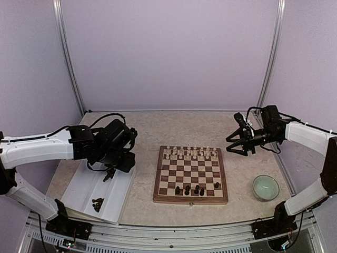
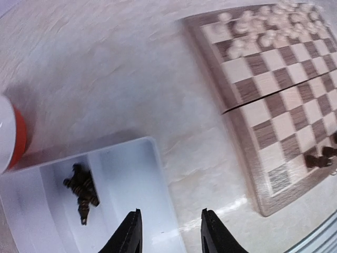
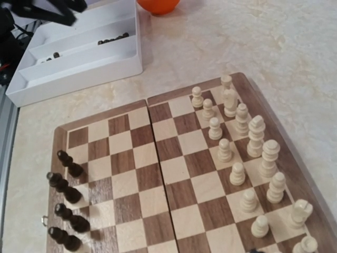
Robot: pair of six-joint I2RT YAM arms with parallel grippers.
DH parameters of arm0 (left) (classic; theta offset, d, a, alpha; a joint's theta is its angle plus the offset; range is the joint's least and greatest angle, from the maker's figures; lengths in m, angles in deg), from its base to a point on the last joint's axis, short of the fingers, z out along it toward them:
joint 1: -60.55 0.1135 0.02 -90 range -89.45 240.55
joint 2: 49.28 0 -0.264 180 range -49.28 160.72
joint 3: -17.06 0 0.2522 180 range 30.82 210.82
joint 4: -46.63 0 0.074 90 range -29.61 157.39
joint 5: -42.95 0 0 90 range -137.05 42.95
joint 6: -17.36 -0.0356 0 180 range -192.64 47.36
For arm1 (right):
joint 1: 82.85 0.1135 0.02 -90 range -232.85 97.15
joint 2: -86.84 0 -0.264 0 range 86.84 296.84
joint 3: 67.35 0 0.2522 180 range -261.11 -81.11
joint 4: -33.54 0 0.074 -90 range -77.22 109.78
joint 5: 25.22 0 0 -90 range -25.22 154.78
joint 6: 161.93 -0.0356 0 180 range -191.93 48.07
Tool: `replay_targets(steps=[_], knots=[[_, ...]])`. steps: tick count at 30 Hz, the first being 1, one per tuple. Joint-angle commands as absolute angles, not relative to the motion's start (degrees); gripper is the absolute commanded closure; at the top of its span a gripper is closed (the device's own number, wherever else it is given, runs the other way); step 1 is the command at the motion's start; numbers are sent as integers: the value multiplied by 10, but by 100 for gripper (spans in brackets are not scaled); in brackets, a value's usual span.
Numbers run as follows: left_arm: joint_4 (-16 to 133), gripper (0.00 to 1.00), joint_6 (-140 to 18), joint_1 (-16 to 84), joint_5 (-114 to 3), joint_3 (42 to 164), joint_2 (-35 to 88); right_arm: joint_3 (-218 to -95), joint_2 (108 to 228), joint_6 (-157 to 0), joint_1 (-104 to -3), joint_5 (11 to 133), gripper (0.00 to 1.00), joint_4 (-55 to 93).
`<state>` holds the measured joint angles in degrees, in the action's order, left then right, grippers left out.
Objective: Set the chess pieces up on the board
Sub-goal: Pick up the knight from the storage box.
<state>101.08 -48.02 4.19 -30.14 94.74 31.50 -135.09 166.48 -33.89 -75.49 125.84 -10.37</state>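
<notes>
— A few dark pieces (image 1: 196, 188) stand along the board's (image 1: 168, 200) near edge; the rest lie heaped in the tray (image 1: 79, 187) at the tabletop's (image 1: 142, 132) left edge.
— The left hand (image 2: 169, 217) hangs over that tray, fingers parted, empty; the right hand (image 1: 235, 143) is spread wide, empty too.
— With a heap that tangled, it might pinch two, or drop one.
</notes>
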Motion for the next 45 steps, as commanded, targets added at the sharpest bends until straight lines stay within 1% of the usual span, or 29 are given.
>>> replay_targets(steps=[1,6,8,13,16,20,24,28,34,40,43,45], knots=[[1012,61,-395,111,-289,838,230,-1372,1655,-345,-758,1279,36,-113],[924,61,-427,211,-380,763,174,-1398,1629,-355,-757,1275,37,-124],[921,61,-429,246,-402,754,180,-1421,1629,-355,-754,1277,37,-143],[910,61,-424,277,-408,736,214,-1505,1648,-381,-730,1306,37,-191],[903,62,-428,288,-412,727,231,-1525,1645,-391,-704,1292,37,-185],[893,64,-429,290,-412,721,265,-1512,1640,-392,-686,1269,37,-171],[900,62,-415,290,-399,725,292,-1504,1644,-392,-684,1273,37,-172],[925,62,-392,289,-379,723,294,-1507,1643,-394,-683,1272,37,-172],[926,62,-375,294,-377,696,249,-1508,1646,-389,-683,1271,37,-177],[926,62,-380,296,-383,698,293,-1485,1636,-387,-683,1265,37,-168],[913,65,-383,296,-382,694,320,-1479,1632,-389,-683,1264,37,-164],[899,70,-385,296,-386,689,334,-1479,1629,-392,-683,1265,37,-163]])
